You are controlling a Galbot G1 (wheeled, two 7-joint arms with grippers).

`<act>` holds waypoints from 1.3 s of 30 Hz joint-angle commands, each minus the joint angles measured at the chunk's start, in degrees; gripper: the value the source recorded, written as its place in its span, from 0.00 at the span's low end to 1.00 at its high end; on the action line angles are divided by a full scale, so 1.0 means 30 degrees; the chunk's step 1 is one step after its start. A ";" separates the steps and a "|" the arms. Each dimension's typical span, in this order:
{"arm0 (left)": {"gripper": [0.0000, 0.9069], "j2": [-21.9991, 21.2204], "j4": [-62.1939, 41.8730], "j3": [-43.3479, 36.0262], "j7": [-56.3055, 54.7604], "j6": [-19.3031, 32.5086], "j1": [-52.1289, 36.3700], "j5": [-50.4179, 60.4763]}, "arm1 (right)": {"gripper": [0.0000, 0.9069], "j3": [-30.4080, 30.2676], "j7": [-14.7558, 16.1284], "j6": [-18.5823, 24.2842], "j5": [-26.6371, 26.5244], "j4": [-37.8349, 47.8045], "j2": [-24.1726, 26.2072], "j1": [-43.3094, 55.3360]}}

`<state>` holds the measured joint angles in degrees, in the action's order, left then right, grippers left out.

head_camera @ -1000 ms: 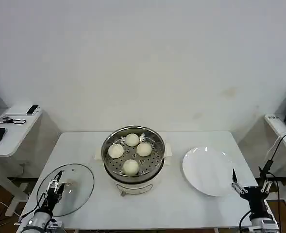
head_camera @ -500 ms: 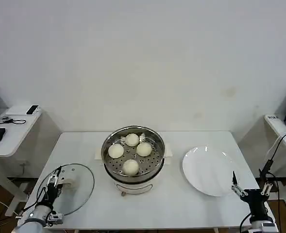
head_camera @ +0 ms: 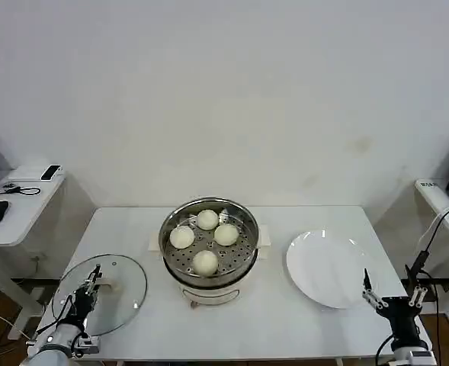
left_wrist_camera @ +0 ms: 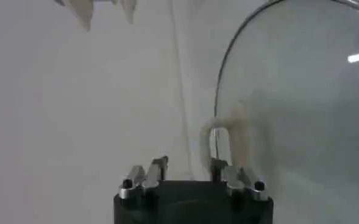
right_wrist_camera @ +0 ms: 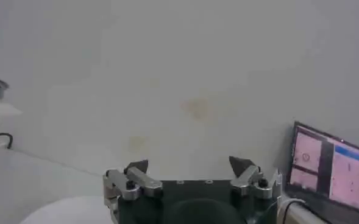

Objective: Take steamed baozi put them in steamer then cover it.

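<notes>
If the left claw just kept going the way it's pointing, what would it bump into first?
Most likely the cream handle of the glass cover: in the left wrist view it sits just ahead of the open left claw, near one finger. Depth is hard to judge, so this is a best guess.

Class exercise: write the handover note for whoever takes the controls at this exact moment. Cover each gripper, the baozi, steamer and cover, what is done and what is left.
Left gripper: at the table's front left, at the cover's cream handle; grip unclear.
Right gripper: open, idle at front right beside the white plate.
Done: all four baozi sit on the tray in the steamer.
Left: set the cover on the steamer.
</notes>
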<state>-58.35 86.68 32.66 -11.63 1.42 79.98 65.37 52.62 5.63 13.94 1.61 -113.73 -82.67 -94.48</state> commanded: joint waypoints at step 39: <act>0.00 0.3880 0.9455 -0.4043 0.3480 -0.6647 -0.2803 -0.3912 | 1.00 -0.1087 -0.0224 0.0804 0.1041 0.0762 0.0113 -0.0079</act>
<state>-49.70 110.94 37.11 -2.38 -12.03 79.74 55.66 50.27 5.19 16.16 3.63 -112.15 -81.96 -95.24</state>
